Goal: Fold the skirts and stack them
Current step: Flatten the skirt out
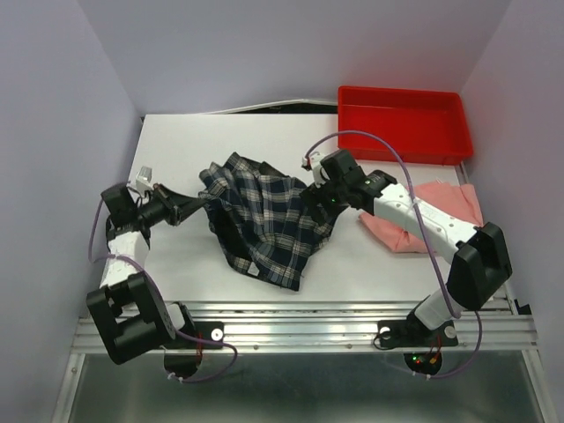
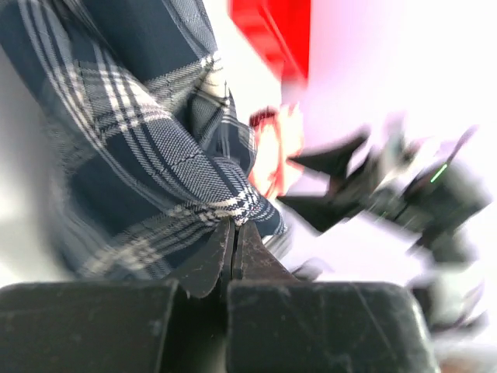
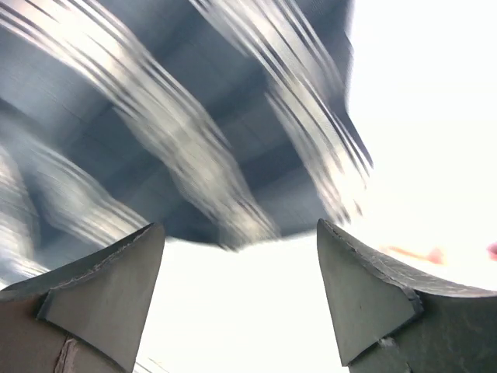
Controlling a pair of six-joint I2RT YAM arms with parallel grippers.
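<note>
at the left edge of the plaid skirt point(image 1: 264, 220), the left gripper point(image 2: 234, 233) was pinched shut on a fold of the cloth, its fingers pressed together, while the right gripper point(image 3: 239, 227) stood spread wide just off the skirt's right side, gripping nothing. the plaid skirt lay crumpled at the middle of the white table point(image 1: 176, 159). the salmon-pink skirt point(image 1: 454, 201) sat in a compact heap to the right, partly under the right arm, near the red tray point(image 1: 401, 123) at the far right corner.
</note>
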